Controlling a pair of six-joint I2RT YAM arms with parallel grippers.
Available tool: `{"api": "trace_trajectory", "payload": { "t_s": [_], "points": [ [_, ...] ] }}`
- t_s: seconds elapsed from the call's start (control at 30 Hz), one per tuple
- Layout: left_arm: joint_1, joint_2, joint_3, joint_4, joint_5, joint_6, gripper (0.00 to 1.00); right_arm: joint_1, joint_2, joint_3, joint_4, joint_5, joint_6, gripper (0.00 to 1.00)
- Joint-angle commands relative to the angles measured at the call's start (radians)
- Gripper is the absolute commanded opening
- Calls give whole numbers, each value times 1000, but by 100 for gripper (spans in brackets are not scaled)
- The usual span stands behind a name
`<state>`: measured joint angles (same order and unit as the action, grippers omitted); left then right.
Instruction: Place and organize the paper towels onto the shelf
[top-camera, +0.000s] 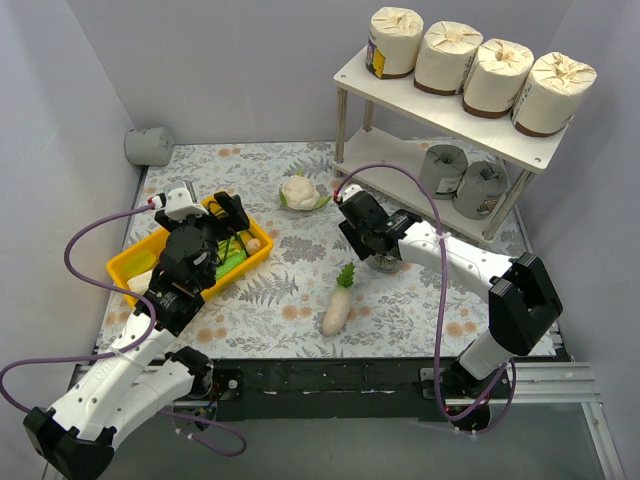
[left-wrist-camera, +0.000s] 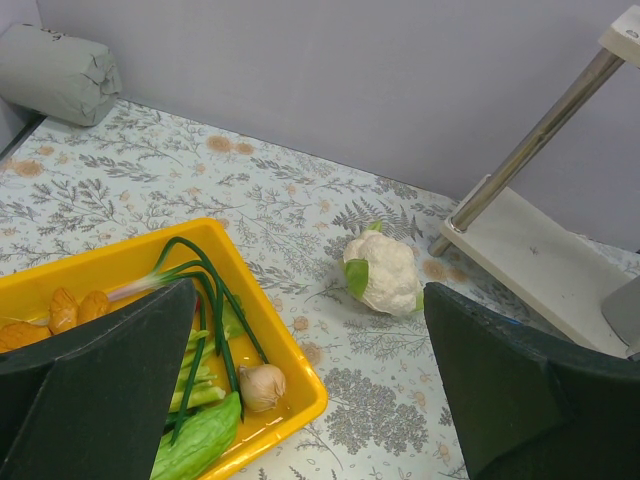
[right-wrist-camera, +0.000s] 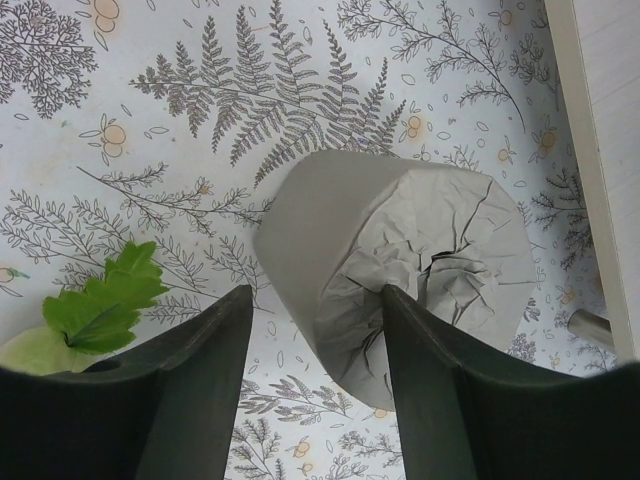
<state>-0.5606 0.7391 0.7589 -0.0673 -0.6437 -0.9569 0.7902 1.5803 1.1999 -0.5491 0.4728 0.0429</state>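
Toward the near-left corner the left claw (left-wrist-camera: 308, 295) hangs over the yellow plastic tray (top-camera: 125, 265), jaws spread wide and empty. At mid-bench the right claw (right-wrist-camera: 315, 295) is also parted, clamping nothing, above a grey wrapped paper-towel roll (right-wrist-camera: 400, 240) lying on its side. The roll sits toward the claw's right rather than centred in the gap. Its long axis runs aslant to the closing line, and its pleated end is overlapped by the right finger in the wrist view. I judge a small shift and twist is needed before closing. In the far-right corner the two-tier pale wooden shelf (top-camera: 440, 112) carries four cream rolls with brown bands (top-camera: 448, 57) on top and two grey rolls (top-camera: 442, 170) below. Another grey roll (top-camera: 148, 146) lies in the far-left corner, nearer the left arm.
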Motion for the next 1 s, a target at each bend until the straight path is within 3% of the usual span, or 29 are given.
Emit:
{"api": "trace_trajectory", "payload": {
  "t_s": [0.0, 0.77, 0.87, 0.97],
  "points": [
    [-5, -4, -7, 11, -11, 12, 98, 0, 6, 40, -32, 32, 9, 63],
    [-7, 0, -9, 11, -7, 10, 98, -31, 63, 50, -46, 72, 14, 67],
    [-9, -1, -10, 11, -10, 14, 98, -54, 64, 24, -23, 34, 15, 64],
    [-9, 0, -12, 12, -7, 15, 98, -69, 49, 0, -3, 27, 17, 53]
  ]
}}
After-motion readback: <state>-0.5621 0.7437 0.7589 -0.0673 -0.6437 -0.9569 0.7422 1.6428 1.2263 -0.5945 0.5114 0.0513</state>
